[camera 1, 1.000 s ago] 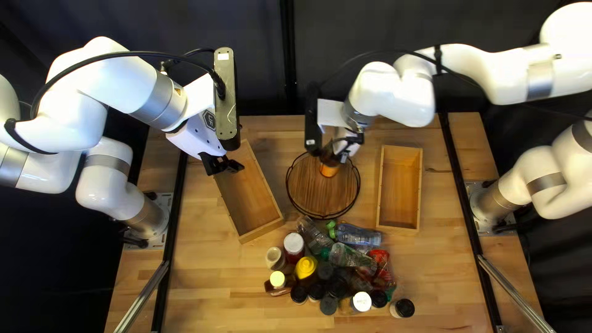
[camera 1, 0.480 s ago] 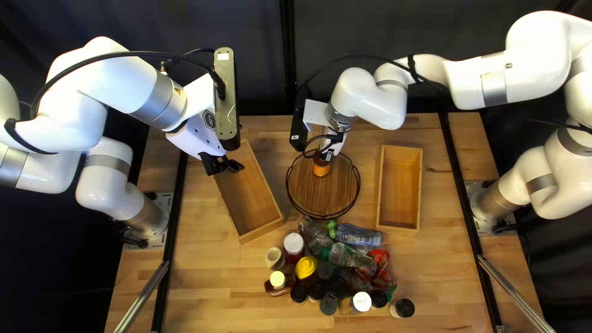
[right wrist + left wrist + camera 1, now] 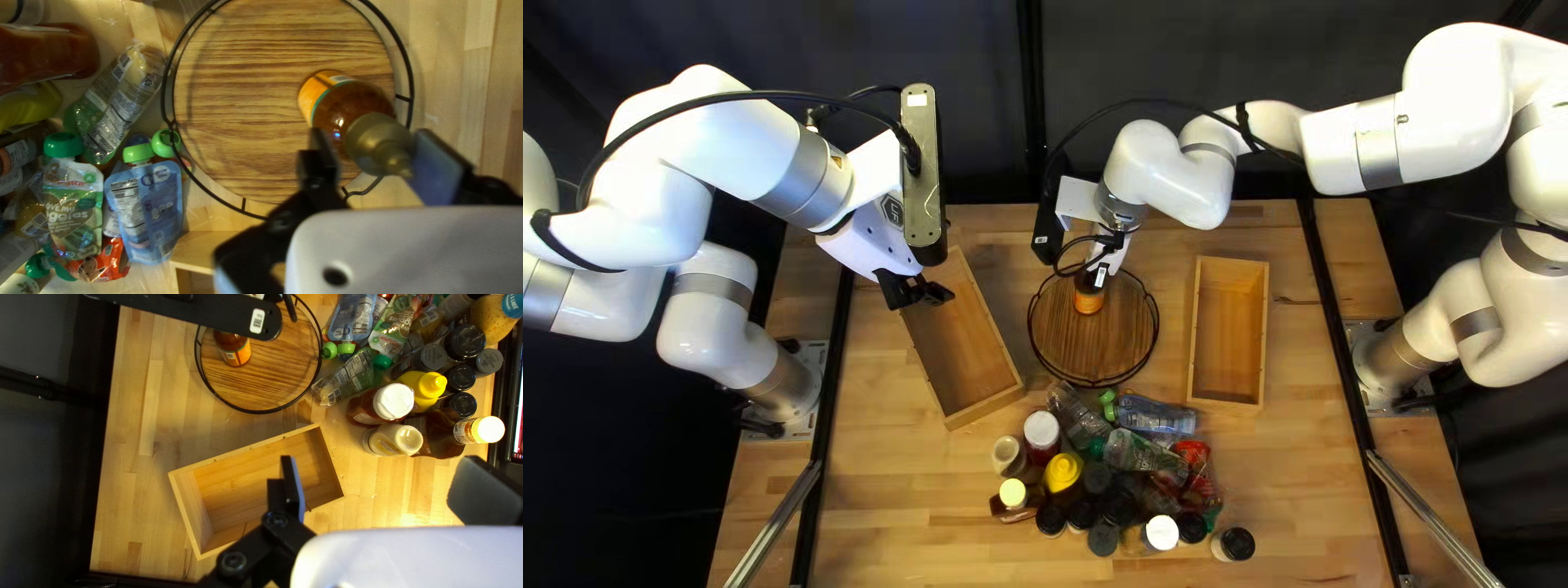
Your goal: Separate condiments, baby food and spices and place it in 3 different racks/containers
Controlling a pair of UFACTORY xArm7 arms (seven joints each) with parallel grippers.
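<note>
Working from a distance, I have my right end effector [image 3: 1091, 277] low over the far part of the round wooden tray [image 3: 1092, 340], where an amber bottle with an orange label [image 3: 1088, 304] stands on the boards inside the black wire rim. The right wrist view shows that end effector [image 3: 376, 149] open, its fingers on either side of the bottle's capped top, with a gap showing at one of them.

My left end effector [image 3: 918, 294] hangs above the angled wooden box [image 3: 964, 354] on the left-arm side of the tray; its fingers are spread wide.

A second wooden box [image 3: 1228, 327] sits on the right-arm side of the tray.

Between the tray and the near edge of the tabletop [image 3: 904, 490], the unsorted goods crowd together: a red bottle with a white cap [image 3: 1042, 429], a yellow squeeze bottle [image 3: 1062, 473], a brown bottle with a pale yellow cap [image 3: 1013, 494] and several black-lidded jars [image 3: 1118, 507]. A blue pouch [image 3: 150, 209] with a green cap lies just beside the tray's rim, with a green-and-white pouch [image 3: 73, 209] and a red pouch [image 3: 1196, 463] farther from it.
</note>
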